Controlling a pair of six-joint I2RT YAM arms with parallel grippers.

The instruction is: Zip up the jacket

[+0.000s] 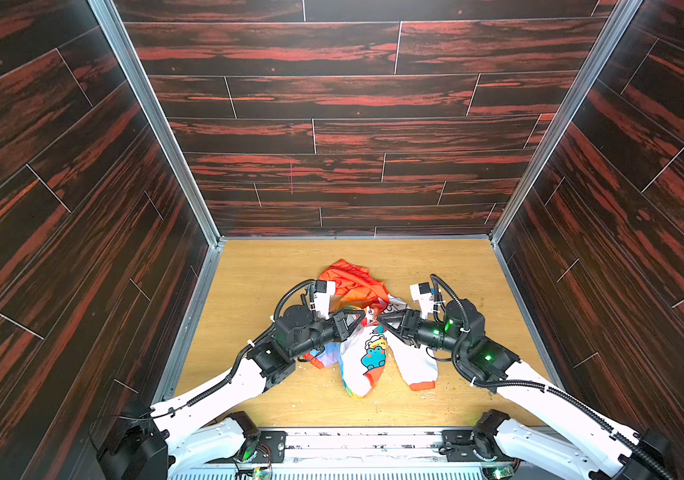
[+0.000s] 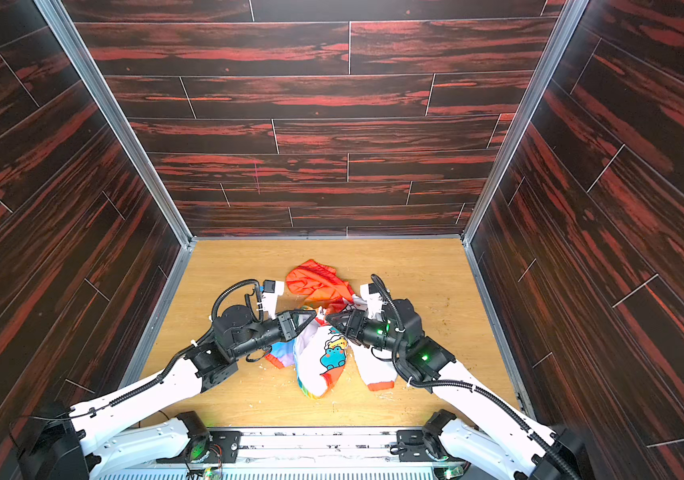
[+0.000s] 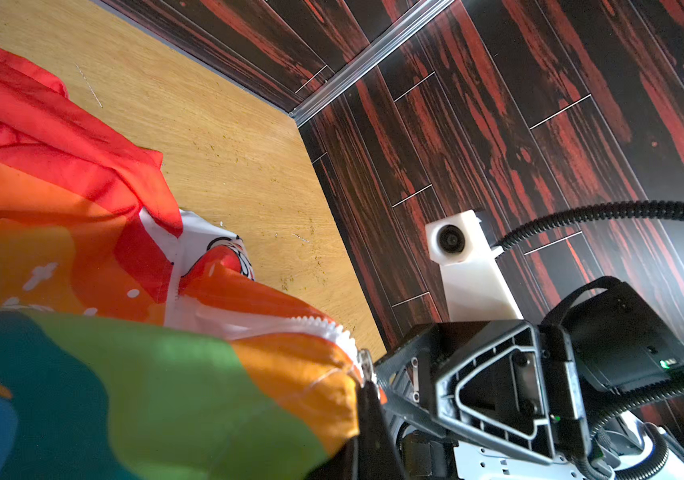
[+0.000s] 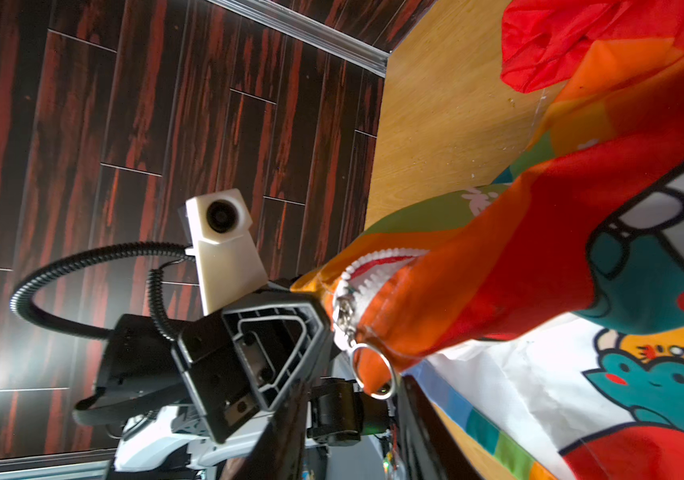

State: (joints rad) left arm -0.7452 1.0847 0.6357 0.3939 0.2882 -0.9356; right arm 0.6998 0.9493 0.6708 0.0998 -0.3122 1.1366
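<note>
The jacket point(image 1: 367, 357) point(image 2: 323, 357) lies crumpled mid-table, its orange-red hood point(image 1: 348, 278) towards the back and its white cartoon side towards the front. My left gripper point(image 1: 367, 318) point(image 2: 315, 316) point(image 3: 367, 390) is shut on the jacket's orange edge point(image 3: 311, 365), right beside the white zipper teeth point(image 3: 332, 328). My right gripper point(image 1: 378, 319) point(image 2: 327, 316) point(image 4: 350, 399) faces it tip to tip, open. The zipper slider point(image 4: 342, 311) hangs at the bunched fabric end. Its metal ring pull point(image 4: 373, 374) dangles at the mouth of the open right jaws, touching neither finger.
Dark red wood-pattern walls point(image 1: 82, 208) close in the wooden table point(image 1: 435, 266) on three sides. A metal rail point(image 1: 373, 436) runs along the front edge. Small crumbs point(image 1: 427, 395) dot the tabletop near the sleeve cuff point(image 1: 421, 384).
</note>
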